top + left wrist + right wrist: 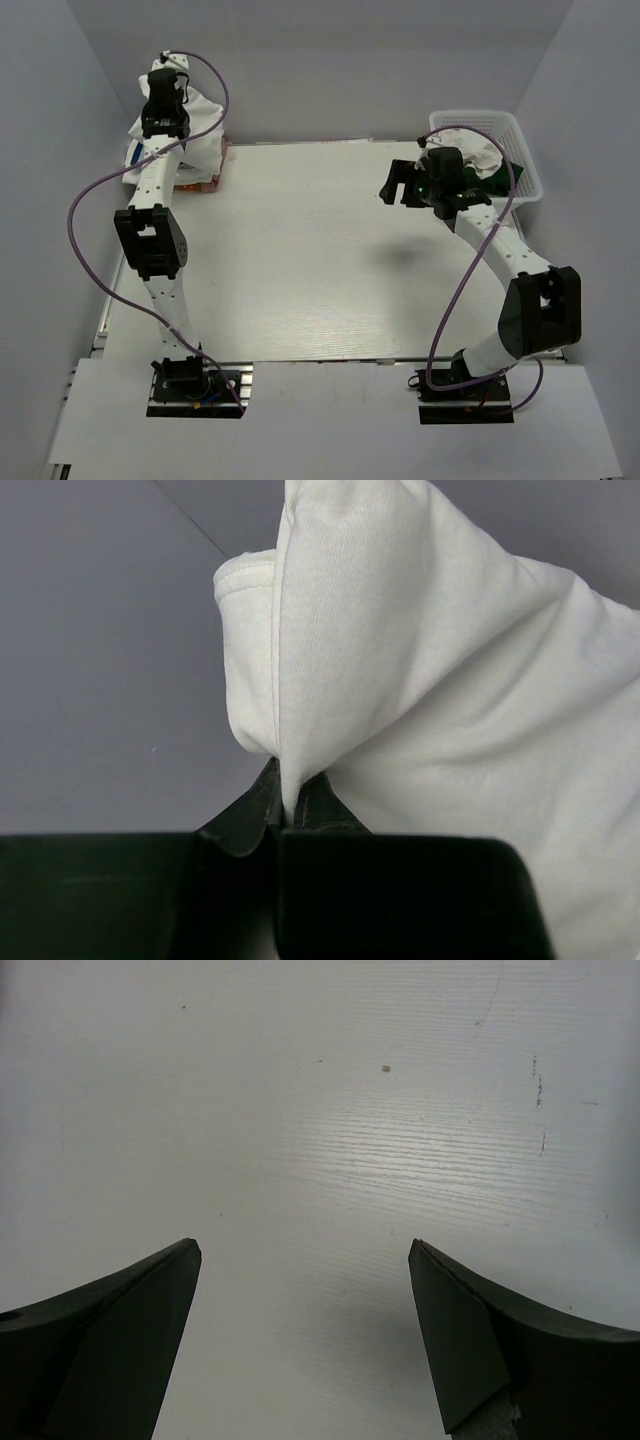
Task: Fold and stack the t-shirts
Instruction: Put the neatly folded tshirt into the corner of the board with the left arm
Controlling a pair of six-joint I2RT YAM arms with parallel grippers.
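Note:
My left gripper (172, 75) is at the far left corner, shut on a fold of a white t-shirt (205, 125) that hangs from it above a stack of folded shirts (200, 182) with pink and blue edges showing. In the left wrist view the white t-shirt (420, 680) rises from my left gripper (290, 805), pinched between the closed fingers. My right gripper (395, 183) is open and empty above the bare table (300, 260) at the far right; the right wrist view shows my right gripper (305, 1250) with its fingers wide apart over the white tabletop (320, 1110).
A white plastic basket (520, 150) stands at the far right with white and dark green cloth (480, 160) in it, just behind the right gripper. Grey walls close in the left, back and right sides.

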